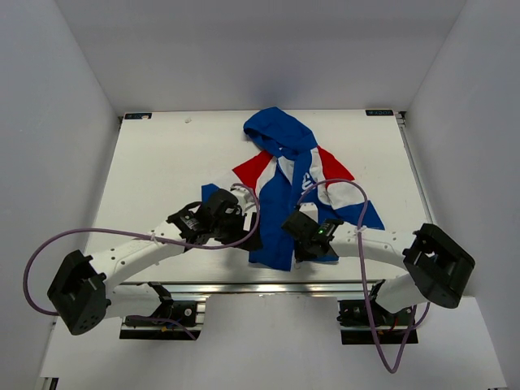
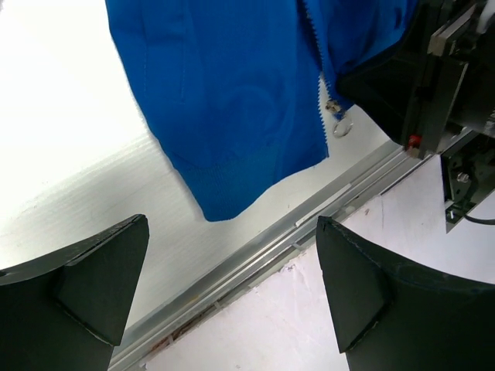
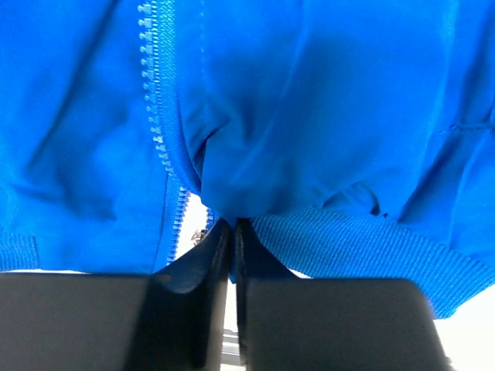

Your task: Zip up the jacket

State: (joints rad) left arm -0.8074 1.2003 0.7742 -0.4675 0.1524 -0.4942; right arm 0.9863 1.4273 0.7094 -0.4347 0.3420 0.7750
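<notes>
The jacket lies on the table, blue hood at the far side, white and red panels in the middle, blue hem toward me. My right gripper is shut on the jacket's ribbed bottom hem, just right of the zipper teeth. My left gripper is open and empty, just left of the hem. In the left wrist view the jacket's blue lower corner hangs ahead of the fingers, with the zipper slider and pull at the right.
The table's near metal edge rail runs under the left gripper. The right arm's black wrist is close on the right. Purple cables loop beside both arms. White walls enclose the table.
</notes>
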